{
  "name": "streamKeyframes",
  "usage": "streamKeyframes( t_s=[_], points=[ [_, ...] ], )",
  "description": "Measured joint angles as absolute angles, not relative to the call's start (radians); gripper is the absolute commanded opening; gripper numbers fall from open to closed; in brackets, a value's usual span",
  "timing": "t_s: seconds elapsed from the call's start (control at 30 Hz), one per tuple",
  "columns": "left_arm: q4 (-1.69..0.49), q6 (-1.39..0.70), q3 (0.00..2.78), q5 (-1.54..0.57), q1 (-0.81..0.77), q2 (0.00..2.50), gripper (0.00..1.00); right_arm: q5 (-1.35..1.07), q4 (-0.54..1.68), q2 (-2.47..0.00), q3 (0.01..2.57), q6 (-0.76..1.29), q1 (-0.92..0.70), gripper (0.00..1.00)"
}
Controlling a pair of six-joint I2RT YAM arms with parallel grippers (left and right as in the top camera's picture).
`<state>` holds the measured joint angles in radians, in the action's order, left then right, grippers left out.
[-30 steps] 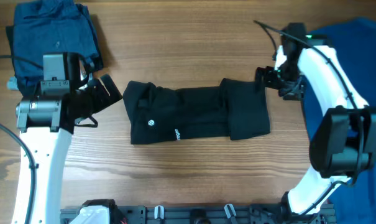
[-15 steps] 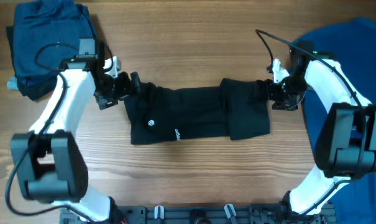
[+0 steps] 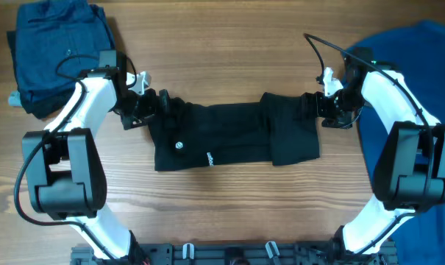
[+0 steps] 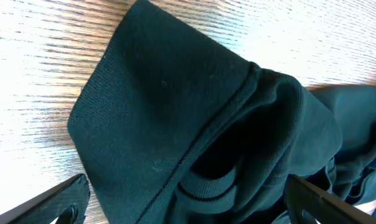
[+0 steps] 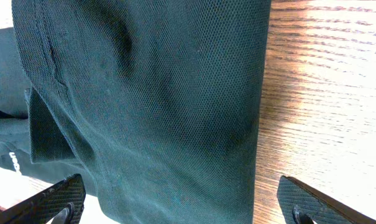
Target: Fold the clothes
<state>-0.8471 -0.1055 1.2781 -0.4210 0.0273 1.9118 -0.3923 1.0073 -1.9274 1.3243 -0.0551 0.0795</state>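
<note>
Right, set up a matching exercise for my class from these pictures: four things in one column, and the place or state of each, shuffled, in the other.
Column one
1. black T-shirt
2. dark blue clothes
3. bright blue garment
4. left pincer

Column two
A. far left corner of the table
B. open, at the black T-shirt's left end
C. middle, folded into a long band
D. right edge, beneath the right arm

Pairs: 1-C, 2-A, 3-D, 4-B

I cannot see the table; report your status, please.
Both jaws open, empty, at black T-shirt ends. Shirt partly folded, flat. Blue clothes aside, not blocking.
</note>
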Motion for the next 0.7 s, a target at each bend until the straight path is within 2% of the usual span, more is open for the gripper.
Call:
streamKeyframes(
  t_s=[0.3,0.43,0.53,0.7],
  points=[
    [-0.888,-0.105,1.278,-0.421,0.027,1.912,1.0,-0.384,0.976,-1.927,1.319,-0.146,0.081,1.0],
    [-0.897,-0.105,1.278,-0.421,0.027,1.912,1.0,-0.363,0.945,-1.928,1.285,-0.162,0.14,1.0],
    [-0.896,-0.105,1.278,-0.421,0.027,1.912,1.0,-0.408,0.928,-1.928,1.27,-0.194,0.194,1.0],
    [-0.897,-0.105,1.278,-0.421,0.027,1.912,1.0,-0.5,0.918,-1.928,1.255,-0.241,0.196,1.0]
  ],
)
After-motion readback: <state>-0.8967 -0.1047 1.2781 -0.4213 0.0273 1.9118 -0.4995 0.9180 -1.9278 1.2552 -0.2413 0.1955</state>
